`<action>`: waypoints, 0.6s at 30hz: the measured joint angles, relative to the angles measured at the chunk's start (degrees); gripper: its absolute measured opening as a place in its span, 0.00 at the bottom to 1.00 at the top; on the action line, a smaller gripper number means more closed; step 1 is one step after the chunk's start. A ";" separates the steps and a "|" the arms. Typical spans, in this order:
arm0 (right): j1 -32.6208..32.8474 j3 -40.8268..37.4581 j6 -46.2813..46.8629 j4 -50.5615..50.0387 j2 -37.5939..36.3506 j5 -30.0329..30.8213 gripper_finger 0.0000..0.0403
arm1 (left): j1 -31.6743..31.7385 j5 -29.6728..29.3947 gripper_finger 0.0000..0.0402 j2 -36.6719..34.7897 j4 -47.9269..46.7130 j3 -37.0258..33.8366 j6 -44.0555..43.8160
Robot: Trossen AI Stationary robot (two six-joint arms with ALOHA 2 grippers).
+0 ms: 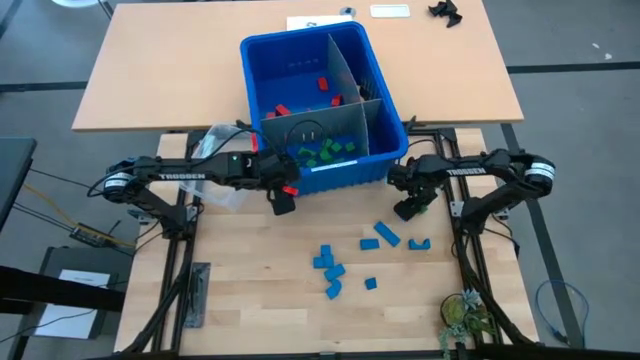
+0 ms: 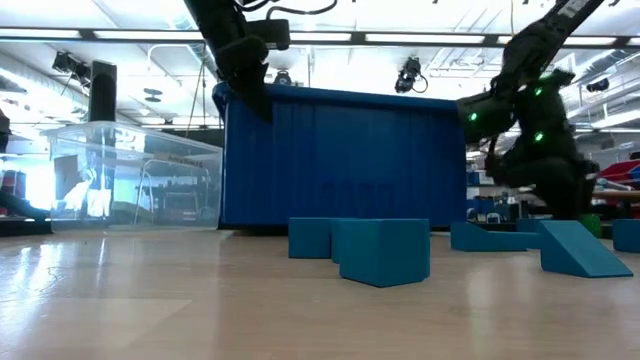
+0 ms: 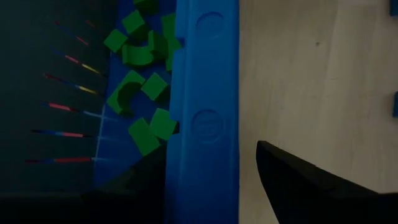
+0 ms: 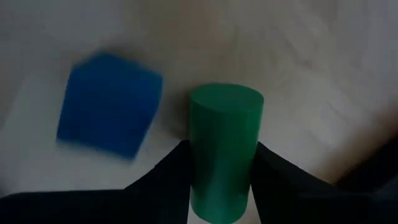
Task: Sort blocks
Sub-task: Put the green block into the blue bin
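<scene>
A green cylinder (image 4: 225,152) is being gripped between the right gripper's (image 4: 221,186) two dark fingers (image 4: 163,180), seen at the bottom centre of the right wrist view; the jaws are being pressed against both its sides. A blue cube (image 4: 109,102) is lying on the table (image 4: 298,56) just beside it, at left of that frame.

In the high view the right gripper (image 1: 410,205) is being held low at right of centre, near the bin's (image 1: 300,55) lower right corner. Loose blue blocks (image 1: 330,268) are being left scattered on the table (image 1: 250,300) at lower centre of the frame, some touching, others apart.

The left gripper (image 1: 283,198) is being held at the bin's lower edge, left of centre. In the left wrist view its fingers (image 3: 298,186) are being held apart, with the bin's rim (image 3: 208,112) between them and nothing gripped.

Green blocks (image 1: 330,150) are being kept in the bin's lower compartment, red blocks (image 1: 322,85) in the upper left one.

A clear tub (image 2: 130,175) is being seen at left of the low view, beside the bin (image 2: 340,160).
</scene>
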 joint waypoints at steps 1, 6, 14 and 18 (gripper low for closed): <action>0.97 0.00 0.85 -1.19 -1.05 0.13 0.32 | 0.00 0.00 0.58 0.02 -0.01 0.00 -0.17; 5.40 0.00 5.57 -4.23 -7.12 0.38 0.32 | 0.00 -0.24 0.58 0.02 0.03 0.00 -0.20; 11.68 2.06 11.18 -5.26 -20.49 -2.52 0.32 | 0.00 -0.23 0.58 0.02 0.21 0.00 -0.20; 14.26 5.88 10.17 -3.71 -26.14 -4.43 0.32 | 0.00 -1.00 0.58 0.02 0.23 0.00 1.01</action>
